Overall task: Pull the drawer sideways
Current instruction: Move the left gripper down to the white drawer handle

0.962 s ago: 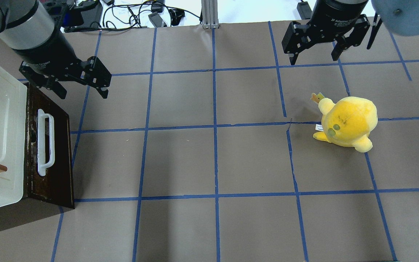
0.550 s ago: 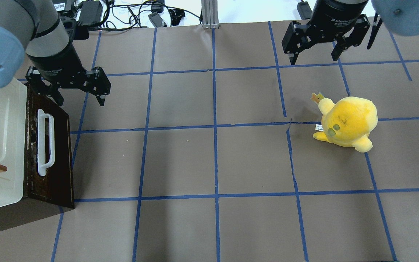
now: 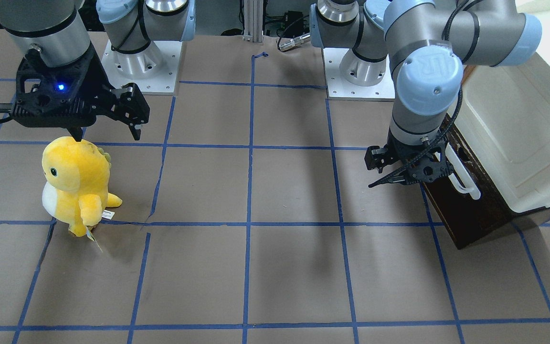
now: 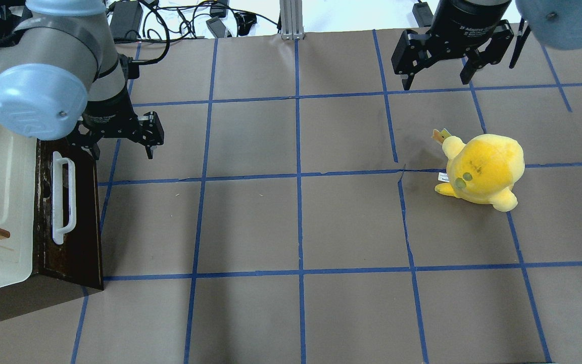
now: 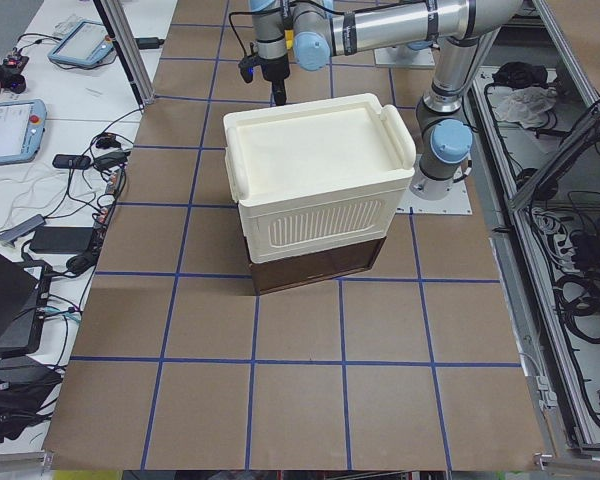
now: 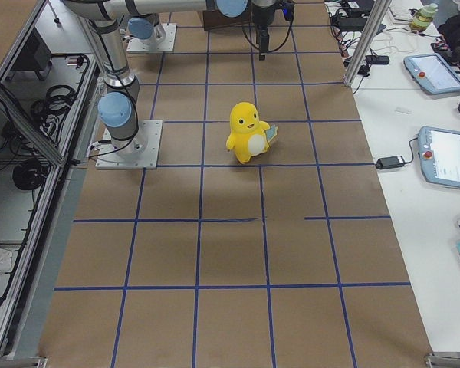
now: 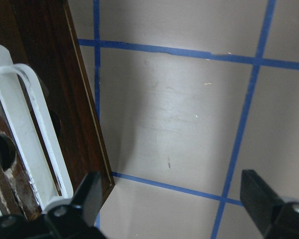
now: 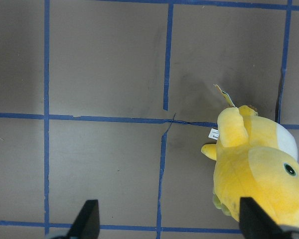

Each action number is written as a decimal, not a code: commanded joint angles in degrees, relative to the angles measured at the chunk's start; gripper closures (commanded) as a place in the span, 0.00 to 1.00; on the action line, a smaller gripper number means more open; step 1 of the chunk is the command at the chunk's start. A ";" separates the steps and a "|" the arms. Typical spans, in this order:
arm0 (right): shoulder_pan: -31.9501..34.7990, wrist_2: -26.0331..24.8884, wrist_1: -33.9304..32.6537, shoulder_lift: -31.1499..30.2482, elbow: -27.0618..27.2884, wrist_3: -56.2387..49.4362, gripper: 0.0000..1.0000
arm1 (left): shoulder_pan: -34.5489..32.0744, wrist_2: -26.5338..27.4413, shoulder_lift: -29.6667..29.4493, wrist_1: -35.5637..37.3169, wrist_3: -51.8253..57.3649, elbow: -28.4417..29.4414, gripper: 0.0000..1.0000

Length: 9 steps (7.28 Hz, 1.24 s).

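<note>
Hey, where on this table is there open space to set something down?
The widest bare stretch of table lies between the drawer front and the yellow plush toy. Crowded spots: the left gripper hovers open by one end of the drawer front, and the right gripper hangs open close to the toy.

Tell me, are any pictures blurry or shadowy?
Left wrist view: the black left gripper looks blurred, close to the lens. Front-facing view: soft shadow bands cross the brown paper-covered table. Overhead view: the yellow plush toy is sharp.
</note>
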 commanded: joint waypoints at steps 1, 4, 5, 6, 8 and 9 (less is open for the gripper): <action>0.00 0.00 0.00 0.00 0.00 0.00 0.00 | -2.36 9.95 -4.34 0.45 -9.21 -0.36 0.00; 0.00 -0.09 0.00 0.00 0.00 0.00 0.00 | -2.73 17.35 -8.48 0.45 -13.12 -1.94 0.00; 0.00 -0.09 0.00 0.00 0.00 0.00 0.00 | -2.73 18.33 -9.19 0.53 -13.21 -1.94 0.00; 0.00 0.00 0.00 0.00 0.00 0.00 0.00 | -2.47 20.95 -9.55 0.53 -13.12 -1.94 0.03; 0.00 0.00 0.00 0.00 0.00 0.00 0.00 | -1.94 24.22 -9.73 0.53 -11.81 -1.86 0.10; 0.00 0.00 0.00 0.00 0.00 0.00 0.00 | -1.33 24.41 -9.81 0.53 -11.71 -1.86 0.10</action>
